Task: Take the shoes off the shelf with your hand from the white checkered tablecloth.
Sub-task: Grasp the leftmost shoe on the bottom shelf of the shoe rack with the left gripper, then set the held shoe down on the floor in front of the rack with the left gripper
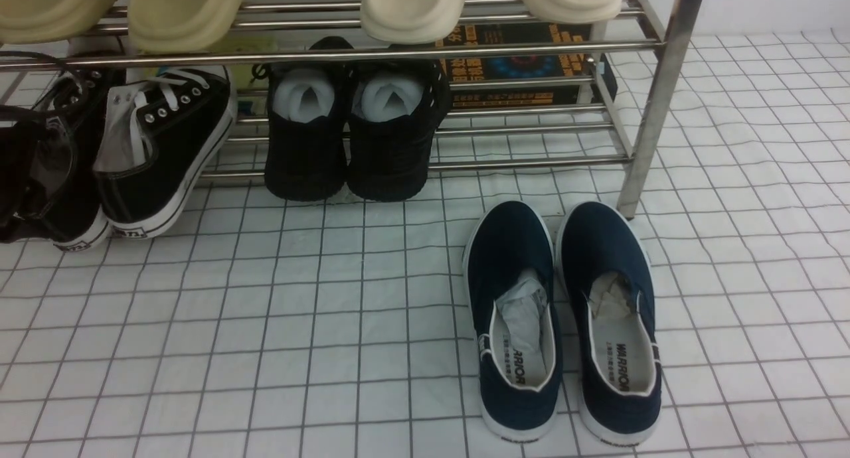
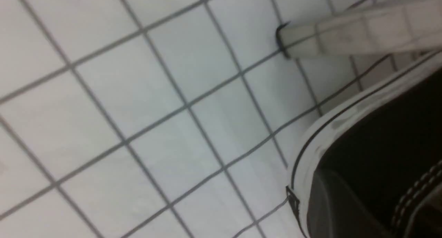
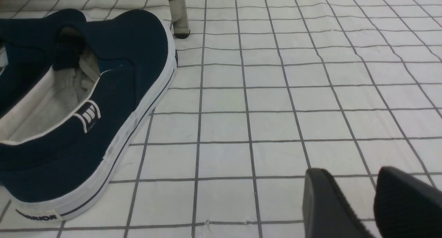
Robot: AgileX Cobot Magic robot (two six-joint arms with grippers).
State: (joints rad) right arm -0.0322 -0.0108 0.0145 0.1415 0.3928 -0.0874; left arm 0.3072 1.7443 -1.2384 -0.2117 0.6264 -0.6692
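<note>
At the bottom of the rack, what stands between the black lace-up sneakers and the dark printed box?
A pair of all-black shoes stuffed with white paper stands between the sneakers and the box. The front view shows it.

1. You see the black canvas sneakers (image 1: pixel 174 158), with white laces and soles, at the far left. They tilt, heels down on the white checkered tablecloth (image 1: pixel 265 325) and fronts up against the shelf (image 1: pixel 654 113).
2. The silver shelf stands on that cloth.
3. Your left hand (image 1: pixel 30 162) overlaps the outer sneaker; you cannot see its grip.
</note>
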